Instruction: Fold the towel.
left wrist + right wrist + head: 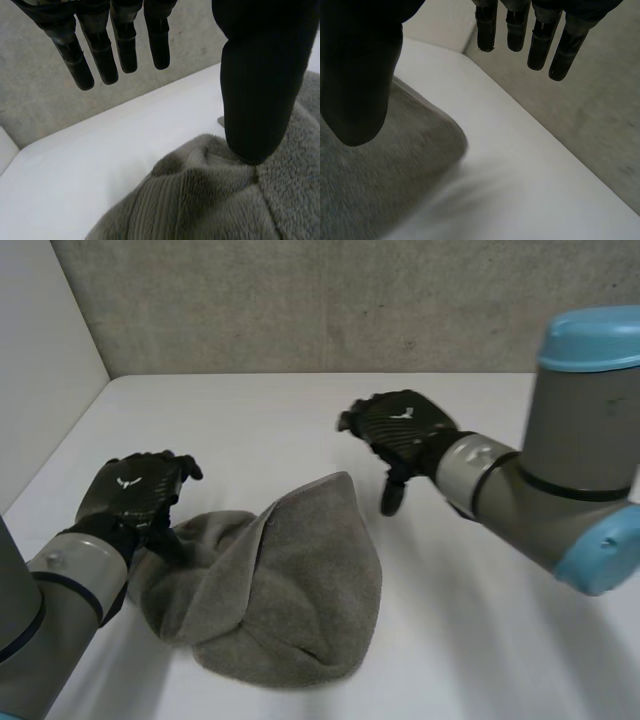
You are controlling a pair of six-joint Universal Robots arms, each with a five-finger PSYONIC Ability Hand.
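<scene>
A grey towel (270, 590) lies bunched in a rounded heap on the white table (300, 420), with one corner pointing away from me. My left hand (135, 490) hovers at the towel's left edge. In the left wrist view its fingers (100, 55) are straight and off the cloth, and its thumb tip rests on a raised fold of the towel (210, 200). My right hand (400, 430) hangs open above the table, just right of the far corner. Seen from the right wrist, its fingers (540, 40) are straight and the towel (380, 170) lies below the thumb.
A concrete wall (330, 300) rises behind the table's far edge. A white side panel (40, 360) bounds the table on the left. Bare table surface lies right of the towel, under my right arm (560, 470).
</scene>
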